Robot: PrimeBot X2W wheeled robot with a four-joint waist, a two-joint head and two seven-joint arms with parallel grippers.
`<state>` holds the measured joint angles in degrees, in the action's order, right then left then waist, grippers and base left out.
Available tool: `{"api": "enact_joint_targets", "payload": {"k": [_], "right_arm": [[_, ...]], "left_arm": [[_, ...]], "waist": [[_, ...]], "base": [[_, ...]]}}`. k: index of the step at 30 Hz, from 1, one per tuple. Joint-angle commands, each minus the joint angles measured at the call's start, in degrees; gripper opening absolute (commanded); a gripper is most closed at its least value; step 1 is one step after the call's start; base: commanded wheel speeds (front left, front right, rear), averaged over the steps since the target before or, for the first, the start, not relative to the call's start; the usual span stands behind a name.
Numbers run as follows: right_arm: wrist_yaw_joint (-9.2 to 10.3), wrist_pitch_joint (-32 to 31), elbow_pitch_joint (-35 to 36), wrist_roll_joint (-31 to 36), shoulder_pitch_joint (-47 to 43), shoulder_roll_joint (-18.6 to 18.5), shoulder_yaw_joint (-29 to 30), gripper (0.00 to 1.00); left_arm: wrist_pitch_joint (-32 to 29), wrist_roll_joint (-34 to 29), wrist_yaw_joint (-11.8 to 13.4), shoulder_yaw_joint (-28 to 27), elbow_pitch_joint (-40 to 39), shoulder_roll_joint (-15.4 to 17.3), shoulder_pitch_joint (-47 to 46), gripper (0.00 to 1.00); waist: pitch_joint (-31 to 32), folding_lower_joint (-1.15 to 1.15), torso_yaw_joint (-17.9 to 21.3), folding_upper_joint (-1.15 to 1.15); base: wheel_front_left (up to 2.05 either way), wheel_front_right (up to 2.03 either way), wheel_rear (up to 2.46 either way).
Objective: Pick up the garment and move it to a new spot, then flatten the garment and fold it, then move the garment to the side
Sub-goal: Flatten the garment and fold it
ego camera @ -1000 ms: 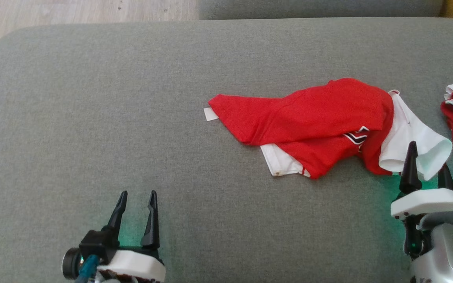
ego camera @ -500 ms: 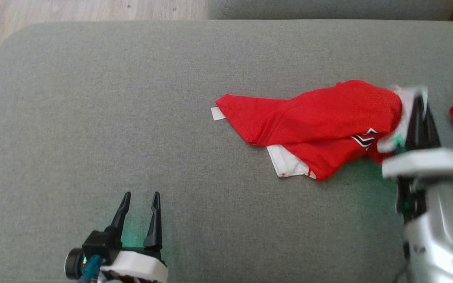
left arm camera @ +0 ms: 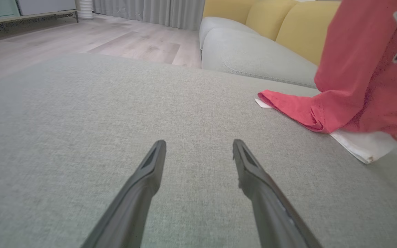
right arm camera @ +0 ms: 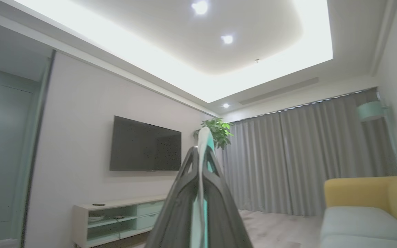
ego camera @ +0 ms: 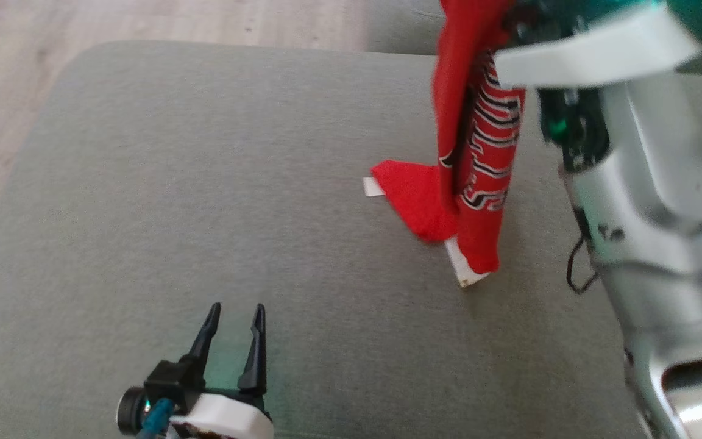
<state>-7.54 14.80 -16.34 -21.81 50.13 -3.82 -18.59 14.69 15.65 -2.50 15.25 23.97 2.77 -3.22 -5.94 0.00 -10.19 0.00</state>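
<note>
Red garment [ego camera: 451,122] with white trim hangs vertically, lower end lying flat

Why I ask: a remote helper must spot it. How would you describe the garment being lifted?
On the wide grey cushion, look right of centre, beneath the raised right gripper. The garment hangs from it, lower end touching the cushion: bright red, black-and-white striped lettering, white hem.

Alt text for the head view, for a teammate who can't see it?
The right arm holds a red jersey up over the grey cushion, its lower end resting on the cushion. The left gripper is open at lower left, clear of it.
</note>
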Motion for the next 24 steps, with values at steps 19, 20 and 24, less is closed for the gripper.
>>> {"api": "enact_joint_targets", "payload": {"k": [19, 20, 24], "right_arm": [[0.05, 0.2, -17.3, 19.8, 6.2, 0.1, 21.0, 0.00], [0.05, 0.2, -18.8, 21.3, 4.2, -0.6, 22.8, 0.00], [0.05, 0.2, -21.3, 24.9, -5.5, -2.6, 30.6, 1.00]], "left_arm": [[0.3, 1.2, 1.0, -0.1, -1.4, 0.1, 1.3, 1.00], [0.3, 1.2, 1.0, 0.0, -1.5, 0.1, 1.0, 1.00], [0.3, 1.5, 1.2, 0.1, -2.0, 0.1, -0.2, 1.00]], "waist": [[1.2, 0.00, -7.8, 0.00], [0.8, 0.00, -7.2, 0.00], [-0.6, 0.00, -4.3, 0.00]], "base": [[0.00, 0.00, 0.00], [0.00, 0.00, 0.00], [0.00, 0.00, 0.00]]}}
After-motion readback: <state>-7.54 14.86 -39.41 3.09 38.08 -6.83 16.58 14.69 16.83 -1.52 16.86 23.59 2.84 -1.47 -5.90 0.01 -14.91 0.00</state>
